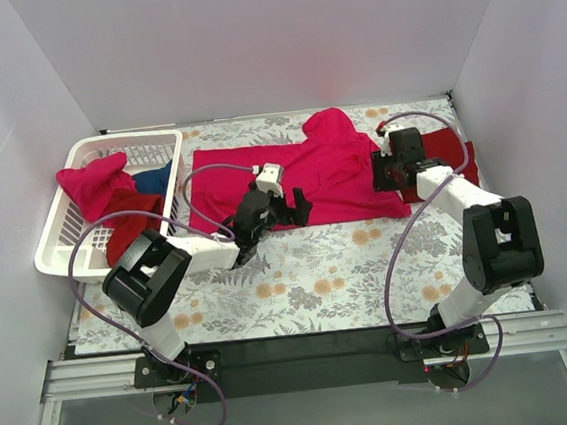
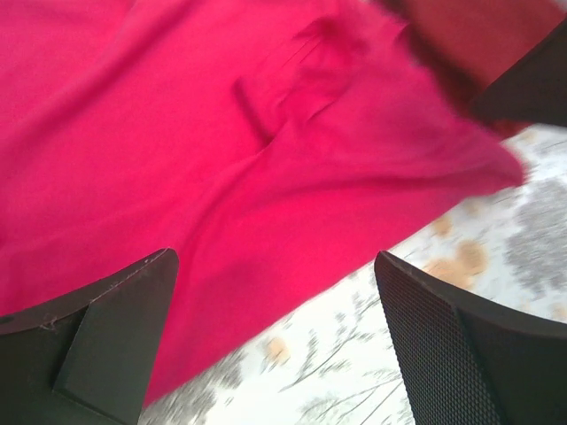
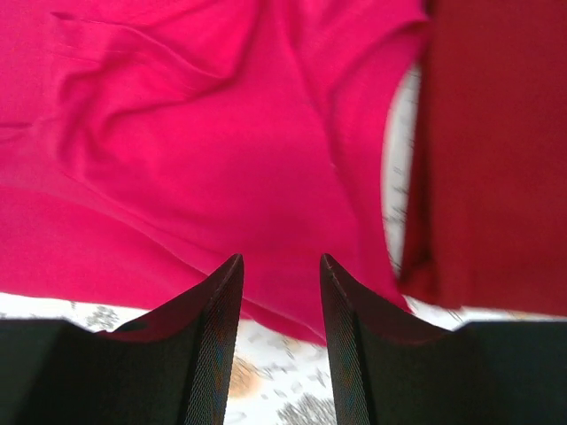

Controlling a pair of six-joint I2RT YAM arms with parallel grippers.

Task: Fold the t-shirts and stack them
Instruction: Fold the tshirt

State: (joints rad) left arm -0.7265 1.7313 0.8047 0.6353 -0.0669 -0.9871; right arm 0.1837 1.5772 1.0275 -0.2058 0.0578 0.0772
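Pink t-shirt (image 1: 320,169) lies spread flat for folding. The left gripper (image 1: 292,212) hangs wide open over its near hem to grab it. The right gripper (image 1: 388,174), jaws narrowly apart, seemingly holds nothing.

Bright pink-red t-shirt (image 1: 329,168), dark maroon t-shirt (image 1: 453,146), floral-patterned tablecloth (image 1: 319,269), white basket (image 1: 116,143).

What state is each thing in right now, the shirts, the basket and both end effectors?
Bright pink t-shirt: spread out, wrinkled, not yet folded.
Dark red t-shirt: lying flat to the right of the pink one, looks folded.
White basket: upright, with shirts inside.
Shirts in basket: crumpled, unfolded.
Left end effector: open wide, over the pink shirt's edge.
Right end effector: open narrowly, over the pink shirt's hem.
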